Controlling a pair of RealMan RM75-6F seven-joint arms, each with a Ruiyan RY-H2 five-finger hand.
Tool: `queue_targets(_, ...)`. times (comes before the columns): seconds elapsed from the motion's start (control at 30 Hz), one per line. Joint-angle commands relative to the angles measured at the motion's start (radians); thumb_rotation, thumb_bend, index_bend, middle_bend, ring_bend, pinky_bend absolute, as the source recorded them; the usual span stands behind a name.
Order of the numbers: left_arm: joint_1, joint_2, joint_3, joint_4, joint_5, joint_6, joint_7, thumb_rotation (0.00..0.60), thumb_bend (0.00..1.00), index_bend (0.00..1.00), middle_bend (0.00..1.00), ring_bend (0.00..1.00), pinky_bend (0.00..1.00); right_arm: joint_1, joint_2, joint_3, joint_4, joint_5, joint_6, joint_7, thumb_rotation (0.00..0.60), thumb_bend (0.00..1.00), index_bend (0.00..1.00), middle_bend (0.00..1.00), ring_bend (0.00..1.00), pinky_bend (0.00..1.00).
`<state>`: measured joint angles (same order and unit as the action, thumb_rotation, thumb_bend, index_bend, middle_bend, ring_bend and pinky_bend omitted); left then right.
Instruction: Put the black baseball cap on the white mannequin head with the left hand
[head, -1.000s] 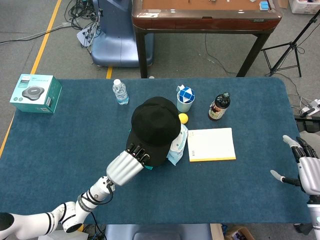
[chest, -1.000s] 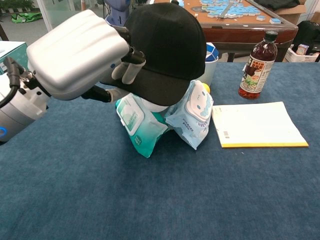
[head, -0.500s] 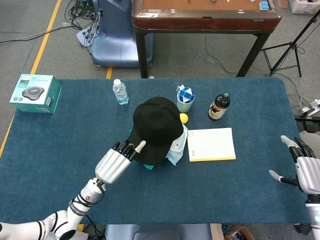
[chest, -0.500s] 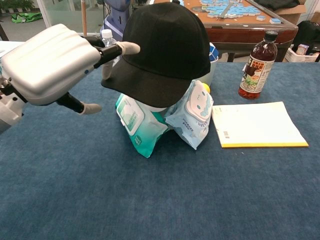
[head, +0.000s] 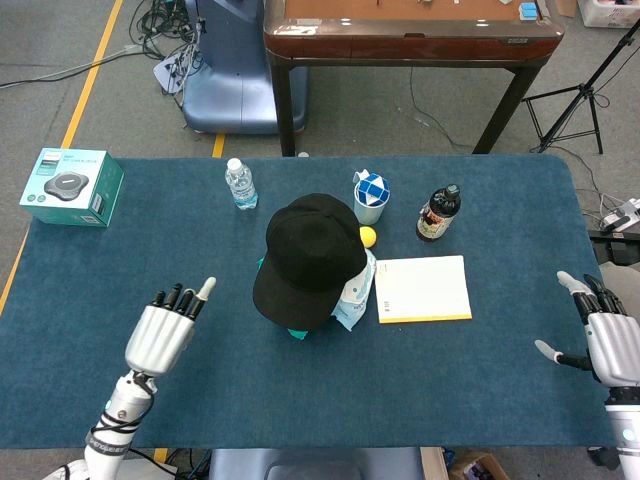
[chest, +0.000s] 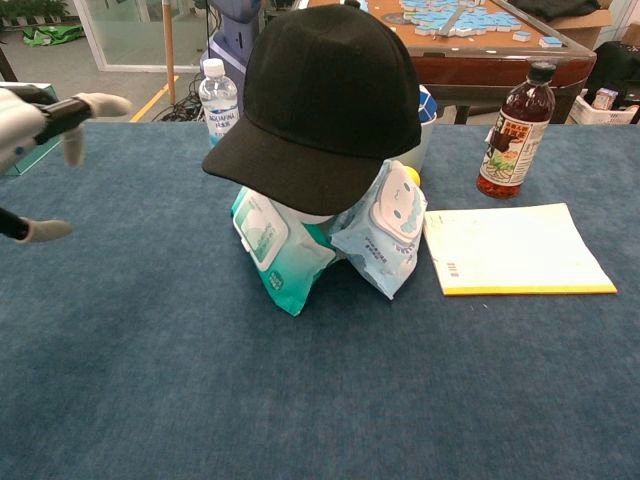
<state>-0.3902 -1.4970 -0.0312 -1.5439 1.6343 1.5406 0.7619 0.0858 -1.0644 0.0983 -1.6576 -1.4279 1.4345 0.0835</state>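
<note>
The black baseball cap (head: 310, 260) (chest: 330, 100) sits on the white mannequin head (chest: 305, 212), covering nearly all of it; only a sliver of white shows under the brim. My left hand (head: 165, 335) (chest: 35, 130) is open at the table's front left, well clear of the cap, fingers spread and holding nothing. My right hand (head: 605, 340) is open at the far right edge, also holding nothing.
Wet-wipe packs (chest: 290, 245) (chest: 385, 235) lean around the head's base. A white notepad with a yellow edge (head: 422, 289), brown bottle (head: 438, 213), cup with a puzzle cube (head: 370, 195), water bottle (head: 240, 184) and teal box (head: 72, 187) stand on the blue table (head: 480, 380).
My left hand let go of the cap's brim and drew back to the left and toward the table's front. The cap stayed on the head. The right hand barely moved.
</note>
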Motion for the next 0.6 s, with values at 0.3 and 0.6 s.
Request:
queue_targets(0.3, 0.159, 0.148, 0.068, -0.033, -0.074, 0.076, -0.188, 0.6, 0.0, 0.24, 0.45, 0.32, 0.53, 0.008, -0.023, 0.0, -0.004, 0.017, -0.012, -0.061, 0.6, 0.0, 0.09, 0.21, 0.08, 0.14)
queue_targets(0.6, 0.252, 0.212, 0.079, -0.03, -0.103, 0.126, -0.326, 0.6, 0.0, 0.31, 0.51, 0.36, 0.53, 0.001, -0.048, -0.006, -0.005, 0.035, -0.007, -0.122, 0.6, 0.0, 0.09, 0.21, 0.08, 0.14)
